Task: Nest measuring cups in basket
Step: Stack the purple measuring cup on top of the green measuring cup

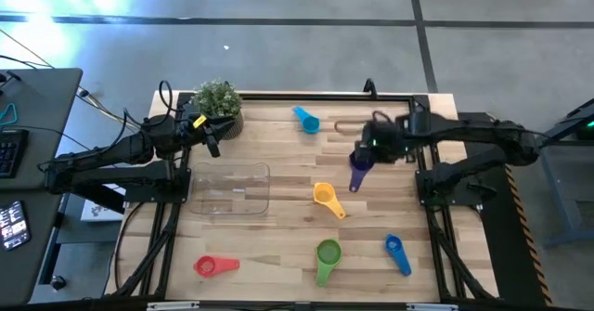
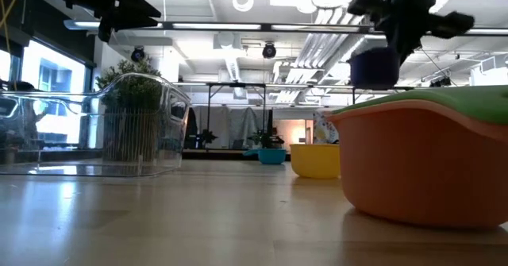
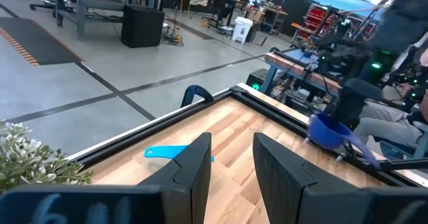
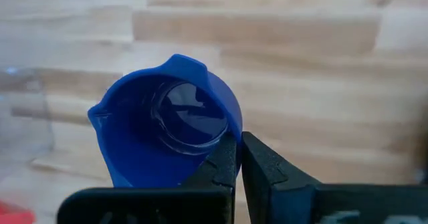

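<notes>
My right gripper (image 1: 369,151) (image 4: 239,160) is shut on the purple measuring cup (image 1: 358,170) and holds it in the air over the table's right middle (image 2: 373,66). My left gripper (image 1: 212,136) (image 3: 234,164) hangs open and empty near the far left corner, beside the plant. The clear basket (image 1: 229,188) rests flat on the table's left middle with no cup in it. The other cups lie on the wood: light blue (image 1: 306,120), yellow (image 1: 325,197), green (image 1: 327,253), blue (image 1: 396,251) and red-pink (image 1: 213,265). In the low view an orange bowl (image 2: 421,171) stands under the green one. My right gripper pinches the purple cup's bowl at its rim (image 4: 231,134) between the two fingers, coming from above. The cup is lifted clear of the table with its handle (image 1: 354,186) pointing toward the near edge. Its open mouth faces the wrist camera.
A small potted plant (image 1: 218,102) stands at the far left corner, right by my left gripper. A black rail (image 1: 306,95) frames the table. Bare wood lies between the basket and the yellow cup.
</notes>
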